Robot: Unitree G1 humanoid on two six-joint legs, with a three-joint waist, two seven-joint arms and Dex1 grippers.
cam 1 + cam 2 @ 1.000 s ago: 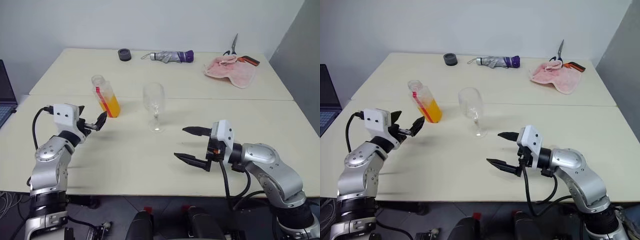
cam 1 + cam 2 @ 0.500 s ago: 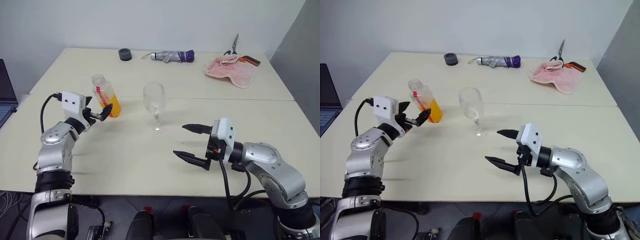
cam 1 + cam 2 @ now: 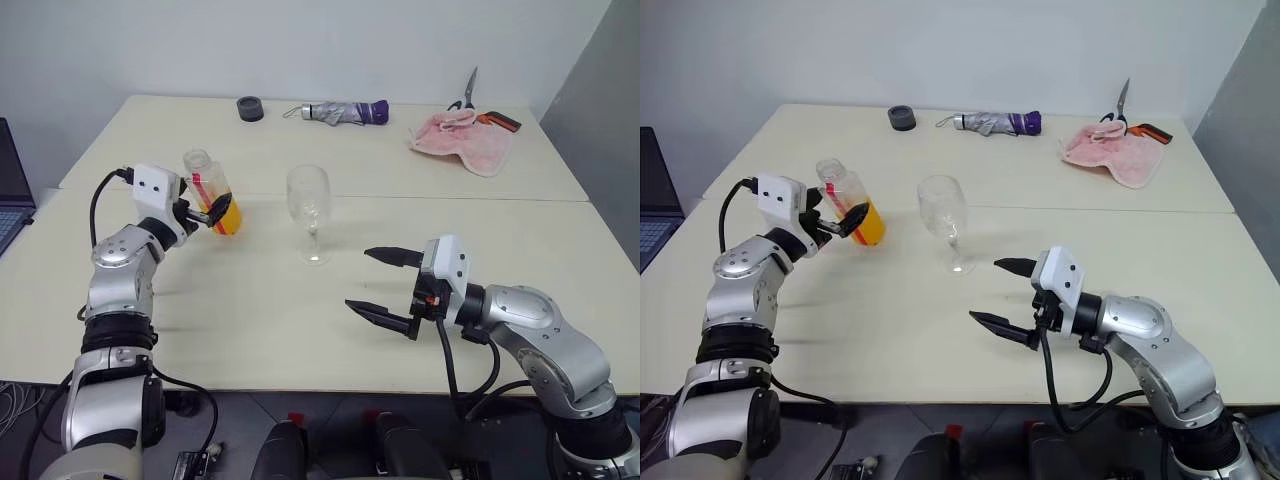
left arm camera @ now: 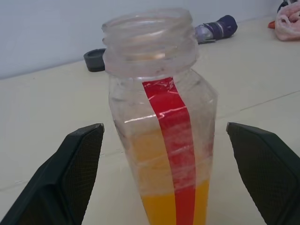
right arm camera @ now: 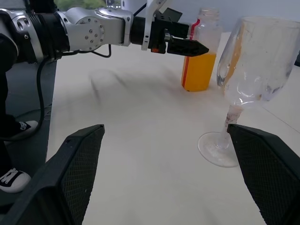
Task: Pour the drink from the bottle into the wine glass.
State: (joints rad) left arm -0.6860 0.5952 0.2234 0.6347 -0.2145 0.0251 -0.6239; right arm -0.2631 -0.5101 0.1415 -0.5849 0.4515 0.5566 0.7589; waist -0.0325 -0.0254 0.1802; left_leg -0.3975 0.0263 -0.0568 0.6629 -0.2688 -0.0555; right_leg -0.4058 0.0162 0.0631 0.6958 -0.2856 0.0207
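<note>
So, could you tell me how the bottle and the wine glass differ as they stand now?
The bottle holds orange drink in its lower part; the wine glass is empty. The bottle has squarish sides and a red label strip; the glass has a rounded bowl on a thin stem. Both are clear, upright and open-topped on the table.

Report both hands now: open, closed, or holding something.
Left hand: open, fingers either side of the bottle, not closed on it.
Right hand: open, holding nothing, near the wine glass.
</note>
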